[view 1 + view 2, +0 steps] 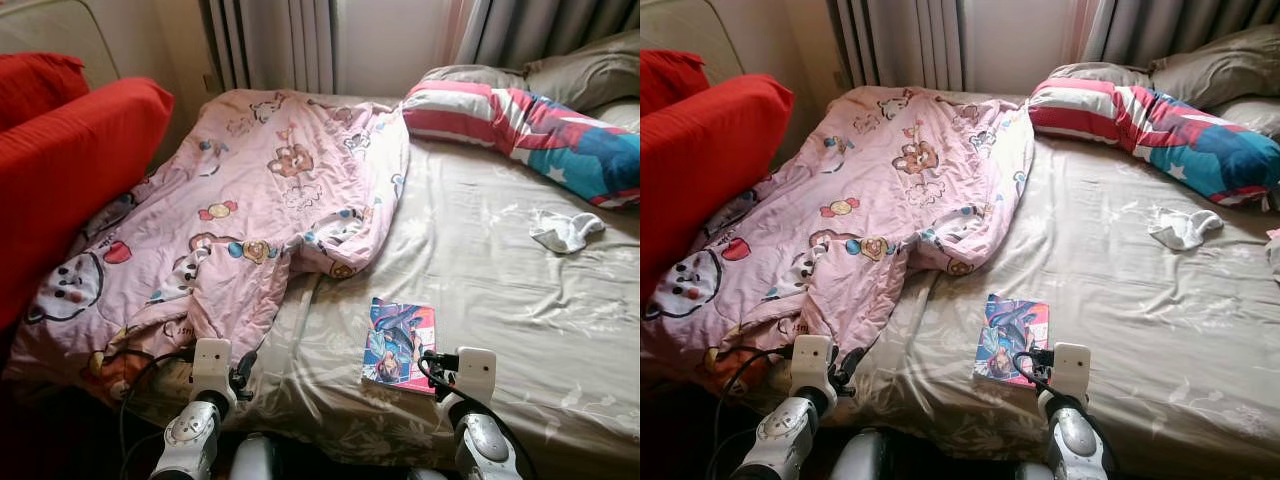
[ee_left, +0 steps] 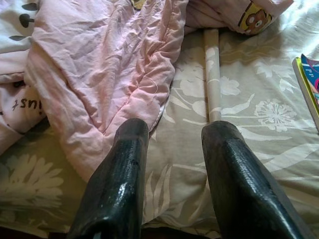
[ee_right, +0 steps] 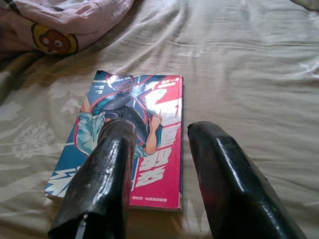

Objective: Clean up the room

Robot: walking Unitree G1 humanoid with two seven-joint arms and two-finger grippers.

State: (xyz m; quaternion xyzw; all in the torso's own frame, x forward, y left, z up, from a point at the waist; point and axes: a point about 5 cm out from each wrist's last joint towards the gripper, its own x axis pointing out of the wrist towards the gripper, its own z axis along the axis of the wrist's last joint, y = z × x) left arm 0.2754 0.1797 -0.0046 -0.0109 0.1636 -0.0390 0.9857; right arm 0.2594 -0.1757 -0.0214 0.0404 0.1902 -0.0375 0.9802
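A pink cartoon-print quilt [image 1: 230,220] lies crumpled over the left half of the bed [image 1: 500,300]. A colourful comic book [image 1: 400,343] lies flat on the sheet near the front edge. My right gripper [image 3: 159,134] hangs open just above the book's near end, one finger over its cover. My left gripper [image 2: 174,132] is open at the front edge, its tips beside the quilt's lower hem [image 2: 124,109]. A white sock [image 1: 565,230] lies on the right side of the sheet. A striped, star-print pillow [image 1: 530,125] rests at the head.
Red cushions [image 1: 70,150] stand against the bed's left side. Grey pillows [image 1: 580,70] and curtains [image 1: 280,40] are at the back. The beige floral sheet between book and sock is bare.
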